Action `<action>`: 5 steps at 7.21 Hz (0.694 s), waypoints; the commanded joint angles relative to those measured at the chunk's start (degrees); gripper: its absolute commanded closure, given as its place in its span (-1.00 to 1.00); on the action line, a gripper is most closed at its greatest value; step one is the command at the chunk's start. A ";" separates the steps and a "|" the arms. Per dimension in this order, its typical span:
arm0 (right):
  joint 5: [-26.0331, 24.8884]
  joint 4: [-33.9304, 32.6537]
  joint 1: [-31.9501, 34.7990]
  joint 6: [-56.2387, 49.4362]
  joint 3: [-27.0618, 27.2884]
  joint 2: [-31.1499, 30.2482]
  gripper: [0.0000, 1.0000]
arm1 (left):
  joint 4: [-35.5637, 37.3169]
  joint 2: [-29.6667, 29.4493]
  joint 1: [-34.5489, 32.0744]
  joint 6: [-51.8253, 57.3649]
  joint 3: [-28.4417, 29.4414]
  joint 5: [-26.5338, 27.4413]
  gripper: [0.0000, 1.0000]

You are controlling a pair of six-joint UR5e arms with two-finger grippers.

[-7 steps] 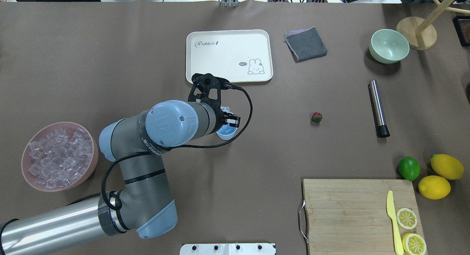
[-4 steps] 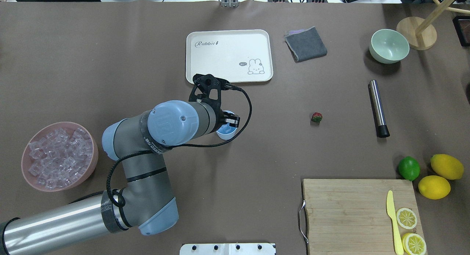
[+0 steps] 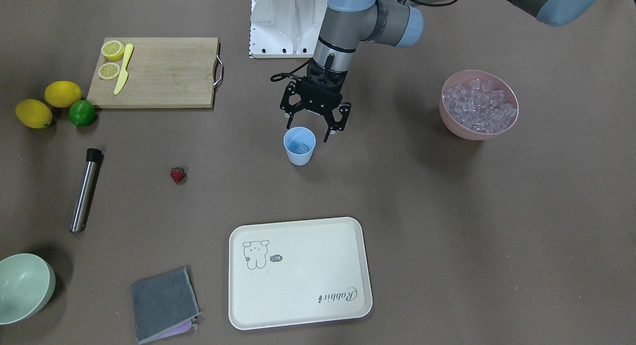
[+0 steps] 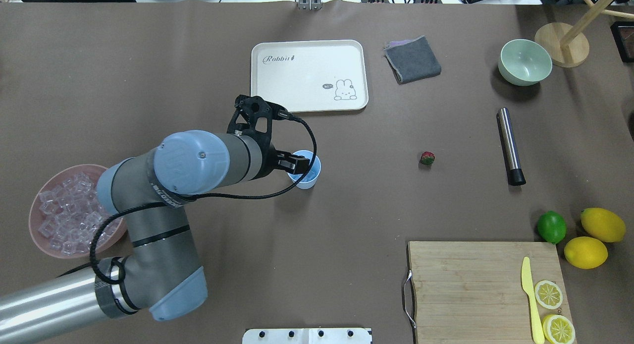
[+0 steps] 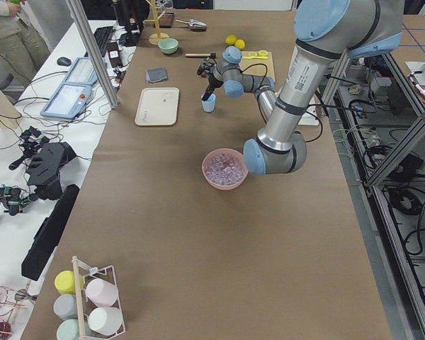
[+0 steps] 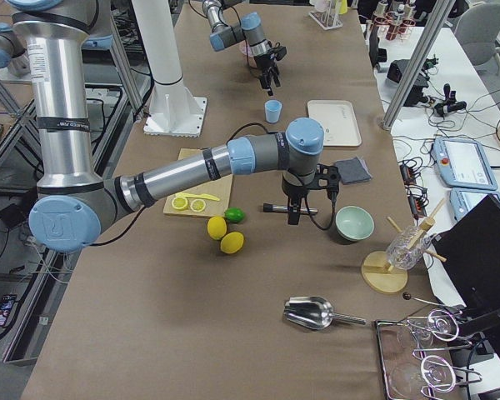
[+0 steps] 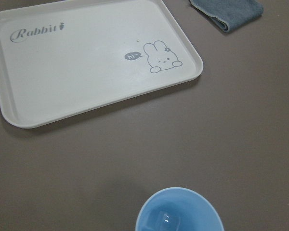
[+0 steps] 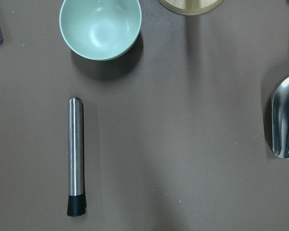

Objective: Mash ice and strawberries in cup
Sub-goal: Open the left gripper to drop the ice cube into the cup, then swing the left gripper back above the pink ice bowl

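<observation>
Seemingly glassy ice (image 7: 164, 220) in tapered cup (image 3: 299, 158).

The light blue cup (image 3: 299, 146) stands upright on the counter (image 3: 447, 211) just under and in front of the left end effector (image 3: 311, 131), with one clear ice cube (image 7: 164, 220) in its bottom, while the small red strawberry (image 3: 177, 175) lies well to that end effector's right and the heaped ice (image 3: 479, 106) fills a pink bowl (image 3: 459, 131) well to its left.

Cup (image 3: 299, 148): smooth light blue plastic; I see a soft sheen.
Ice (image 3: 479, 106): clear, glassy cubes.
Rod (image 8: 75, 144): brushed metal, matt black tip.
Cutting board (image 4: 465, 279): bare wood, visible grain.
Cloth (image 4: 413, 59): grey, rough weave.
Table cover (image 4: 148, 61): matt brown, paper-like to me.
</observation>
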 commanded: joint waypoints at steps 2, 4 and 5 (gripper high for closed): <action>0.79 0.10 -0.94 0.05 1.23 1.31 -1.00 | 16.72 8.72 -9.30 0.26 -12.68 -5.82 -0.93; 0.88 0.18 -2.79 -0.56 1.41 1.05 -1.00 | 25.30 13.37 -15.18 -0.18 -15.25 -7.74 -0.94; 0.79 0.19 -2.88 -0.82 1.85 0.88 -1.00 | 22.01 19.40 -18.17 -0.18 -16.40 -10.63 -0.93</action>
